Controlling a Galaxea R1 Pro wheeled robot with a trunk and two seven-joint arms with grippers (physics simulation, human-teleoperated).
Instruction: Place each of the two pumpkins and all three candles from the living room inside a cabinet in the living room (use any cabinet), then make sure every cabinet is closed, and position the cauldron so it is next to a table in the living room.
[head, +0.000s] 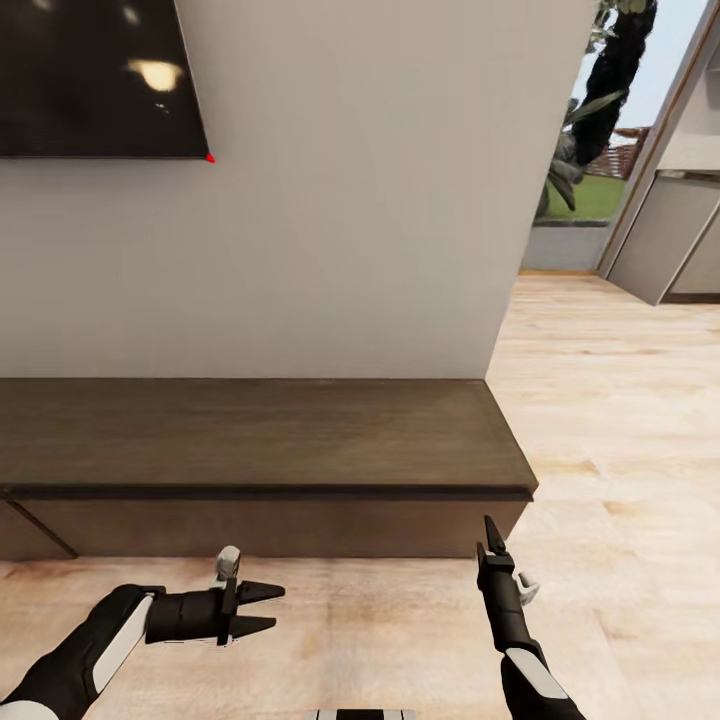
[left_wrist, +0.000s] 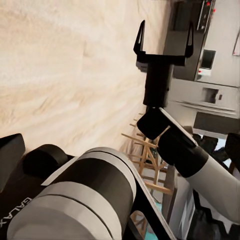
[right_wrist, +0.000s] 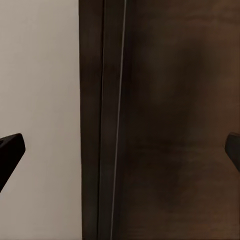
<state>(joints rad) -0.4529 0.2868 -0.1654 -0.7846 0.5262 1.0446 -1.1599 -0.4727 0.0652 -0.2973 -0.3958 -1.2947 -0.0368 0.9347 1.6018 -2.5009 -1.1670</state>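
Observation:
The cabinet, long, low and dark brown, stands against the wall ahead of me. Its flat front looks shut on the stretch I face; a slanted edge shows at its far left. My left gripper hovers open over the floor before it, pointing right, with nothing between its fingers. The right gripper points at the cabinet's right end; in the left wrist view this right gripper is open and empty. The right wrist view looks close onto the cabinet's front. Pumpkins, candles and cauldron are out of view.
A dark screen hangs on the wall above the cabinet. Wood floor runs past the cabinet's right end toward a window and grey units. Kitchen appliances and a wooden frame appear in the left wrist view.

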